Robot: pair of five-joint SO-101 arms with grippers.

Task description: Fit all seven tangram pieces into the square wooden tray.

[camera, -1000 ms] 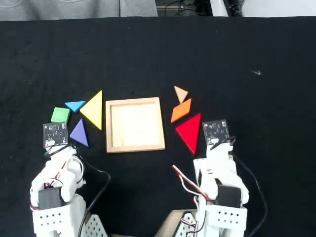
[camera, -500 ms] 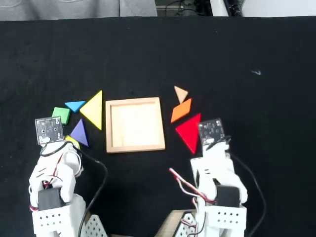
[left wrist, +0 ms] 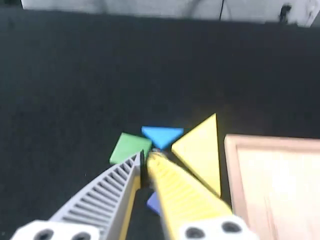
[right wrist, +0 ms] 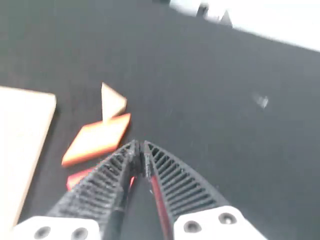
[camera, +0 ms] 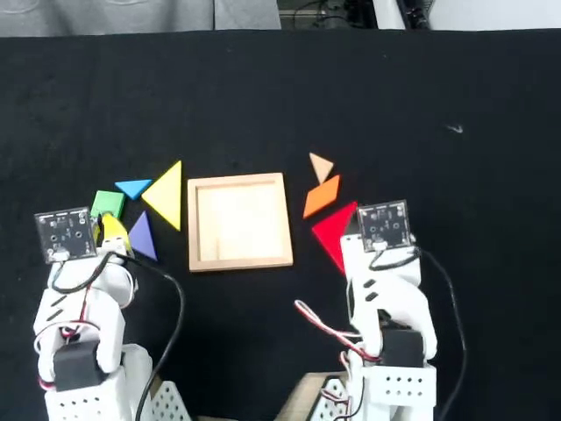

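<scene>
The tray point(camera: 238, 179) lies empty in the middle of the black worktop point(camera: 421, 96), between the two arms.

To one side of it are the yellow triangle point(camera: 166, 195), blue triangle point(camera: 133, 187), green square point(camera: 107, 203) and purple triangle point(camera: 141, 235). The left gripper point(left wrist: 144, 159) is clenched on nothing. Its tips are over the gap where the green square point(left wrist: 129, 148), blue triangle point(left wrist: 161, 135) and yellow triangle point(left wrist: 200, 150) meet, and the purple triangle point(left wrist: 153, 202) lies under its fingers. That arm is stretched forward and raised.

On the tray's other side sit the tan triangle point(camera: 321, 166), orange piece point(camera: 321, 196) and red triangle point(camera: 333, 230). The right gripper point(right wrist: 139, 146) is also clenched and empty, above the red triangle point(right wrist: 80, 177) and just short of the orange piece point(right wrist: 97, 139). The tan triangle point(right wrist: 112, 101) lies beyond. The right arm overlaps the red triangle's edge.
</scene>
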